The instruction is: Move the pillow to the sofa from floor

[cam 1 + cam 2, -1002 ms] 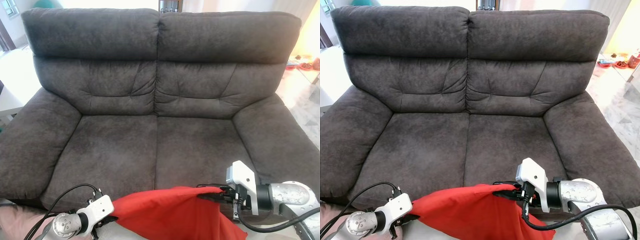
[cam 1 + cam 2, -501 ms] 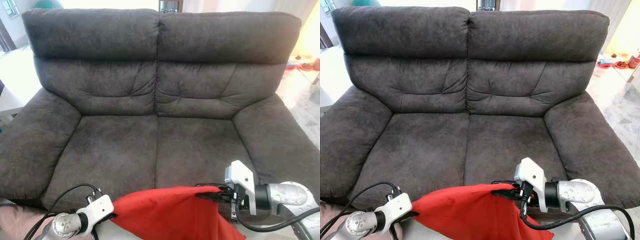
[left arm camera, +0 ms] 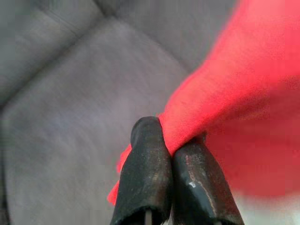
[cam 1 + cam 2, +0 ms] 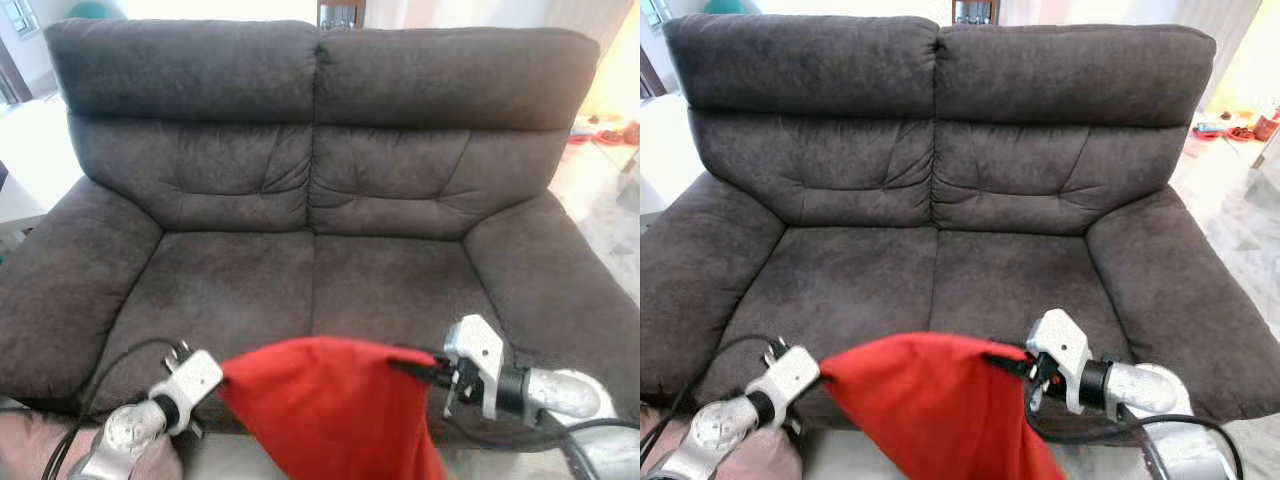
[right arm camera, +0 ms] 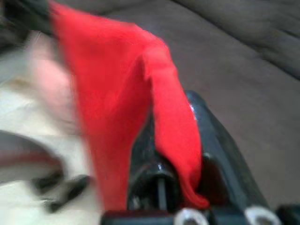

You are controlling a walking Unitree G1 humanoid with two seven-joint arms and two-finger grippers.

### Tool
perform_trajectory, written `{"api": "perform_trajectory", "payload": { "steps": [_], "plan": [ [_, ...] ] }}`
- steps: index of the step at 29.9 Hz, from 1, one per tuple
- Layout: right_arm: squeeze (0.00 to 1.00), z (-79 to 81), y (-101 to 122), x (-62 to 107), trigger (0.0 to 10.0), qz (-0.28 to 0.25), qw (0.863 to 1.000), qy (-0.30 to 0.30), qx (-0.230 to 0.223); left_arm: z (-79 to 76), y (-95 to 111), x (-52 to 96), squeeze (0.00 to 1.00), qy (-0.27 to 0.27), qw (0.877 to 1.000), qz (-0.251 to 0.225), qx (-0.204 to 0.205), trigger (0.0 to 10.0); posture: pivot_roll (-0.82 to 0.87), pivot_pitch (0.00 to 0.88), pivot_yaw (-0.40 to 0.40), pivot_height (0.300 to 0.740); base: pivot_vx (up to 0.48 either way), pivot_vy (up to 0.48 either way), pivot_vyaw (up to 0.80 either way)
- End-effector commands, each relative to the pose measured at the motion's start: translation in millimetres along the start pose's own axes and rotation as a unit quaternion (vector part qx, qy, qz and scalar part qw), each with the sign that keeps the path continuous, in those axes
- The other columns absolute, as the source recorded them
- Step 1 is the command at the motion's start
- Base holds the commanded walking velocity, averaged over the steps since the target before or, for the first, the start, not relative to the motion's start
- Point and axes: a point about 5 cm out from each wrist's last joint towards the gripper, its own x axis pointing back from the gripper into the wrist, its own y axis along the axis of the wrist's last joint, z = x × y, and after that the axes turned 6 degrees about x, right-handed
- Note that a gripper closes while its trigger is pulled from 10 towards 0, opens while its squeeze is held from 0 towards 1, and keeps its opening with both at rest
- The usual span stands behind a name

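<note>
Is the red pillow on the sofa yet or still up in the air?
In the air. The red pillow hangs between the left gripper and right gripper, before the sofa.

Bright daylight from behind sofa (image 4: 320, 200), background washed out, warm glare at upper right. Head views fairly sharp, slight motion blur on arms and red pillow (image 4: 330, 400). Both wrist views heavily blurred, soft focus, evenly lit.
</note>
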Motion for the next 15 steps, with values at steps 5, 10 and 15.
{"api": "perform_trajectory", "payload": {
  "steps": [5, 10, 15],
  "plan": [
    [0.0, -8.7, 1.8, -8.7, 10.0, -0.065, 0.981, -0.178, -0.05, 22.3, 70.2, -13.4, 0.0, 0.155, 0.973, -0.155, 0.065, 10.0, 0.08, 0.01, -0.03, 0.74, 0.0, 0.0, 0.0],
    [0.0, -11.2, 7.7, -14.1, 10.0, -0.119, 0.953, -0.266, -0.087, 16.0, 101.2, -14.9, 0.0, 0.193, 0.953, -0.214, 0.094, 10.0, 0.08, 0.007, -0.025, 0.74, 0.0, 0.0, 0.0],
    [0.0, -17.8, 18.6, -16.6, 10.0, -0.163, 0.934, -0.301, -0.106, 2.4, 117.9, -11.9, 0.0, 0.184, 0.948, -0.245, 0.09, 10.0, 0.07, 0.0, -0.018, 0.74, 0.0, 0.0, 0.0]
  ]
}}
